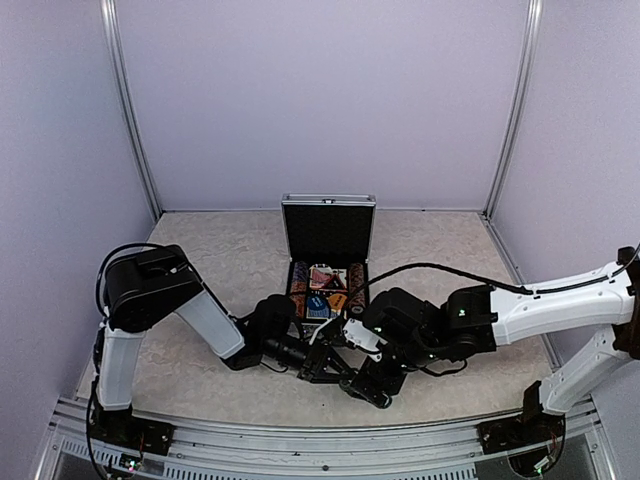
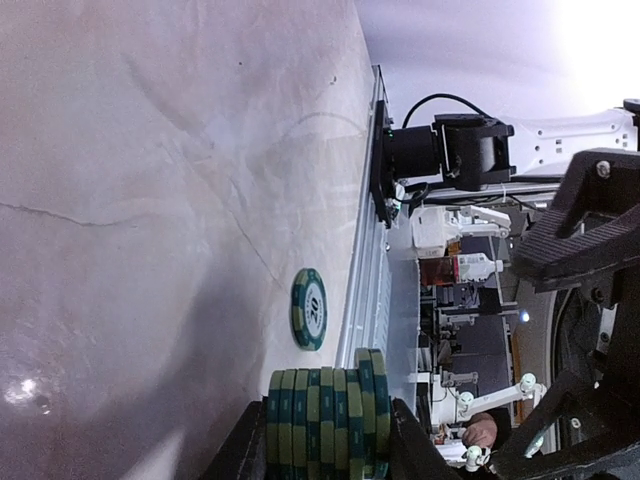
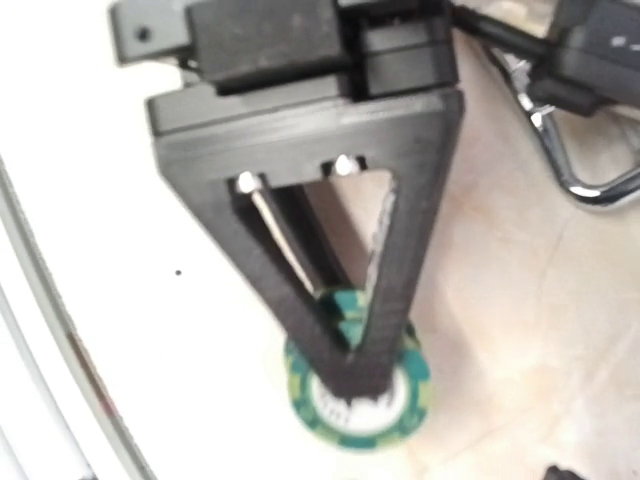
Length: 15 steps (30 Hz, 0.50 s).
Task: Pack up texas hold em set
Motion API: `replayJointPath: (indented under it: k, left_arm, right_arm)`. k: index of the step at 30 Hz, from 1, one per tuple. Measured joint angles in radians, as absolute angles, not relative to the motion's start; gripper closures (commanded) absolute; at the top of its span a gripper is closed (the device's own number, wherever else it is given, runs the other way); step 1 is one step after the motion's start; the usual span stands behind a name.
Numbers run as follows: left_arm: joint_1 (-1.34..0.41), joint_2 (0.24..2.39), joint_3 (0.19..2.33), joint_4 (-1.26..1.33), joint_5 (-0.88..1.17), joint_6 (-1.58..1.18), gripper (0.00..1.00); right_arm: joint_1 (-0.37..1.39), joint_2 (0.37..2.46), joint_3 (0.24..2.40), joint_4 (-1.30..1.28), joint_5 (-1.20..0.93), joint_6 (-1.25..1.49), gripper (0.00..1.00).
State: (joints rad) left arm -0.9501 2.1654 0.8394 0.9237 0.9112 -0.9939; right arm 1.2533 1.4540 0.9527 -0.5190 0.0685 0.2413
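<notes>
Where chip (image 2: 309, 309) lies, rail (image 2: 366, 290) (edge) is near.

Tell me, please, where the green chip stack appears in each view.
Top external: not visible, hidden under the arms.
Left wrist: chip stack at bottom centre, edge-on between the fingers.
Right wrist: lower centre, face-on, partly behind black fingers.
Shared landmark: the left end effector clamping it in both wrist views.
</notes>
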Motion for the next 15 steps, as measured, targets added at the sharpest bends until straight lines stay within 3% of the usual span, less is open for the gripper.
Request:
replayJointPath:
  k: [7,15]
  left_arm:
    - [-0.933,2.123,0.894,0.711,0.86,-0.924,0.92]
    - [-0.923,2.05,1.136,0.288,0.736,-0.71,0.92]
  right_arm:
    - [1.251,1.325,0.926,-0.531,0.138,0.283,0.03]
    - [1.239,1.231,0.831,-0.526,0.246,0.328,0.02]
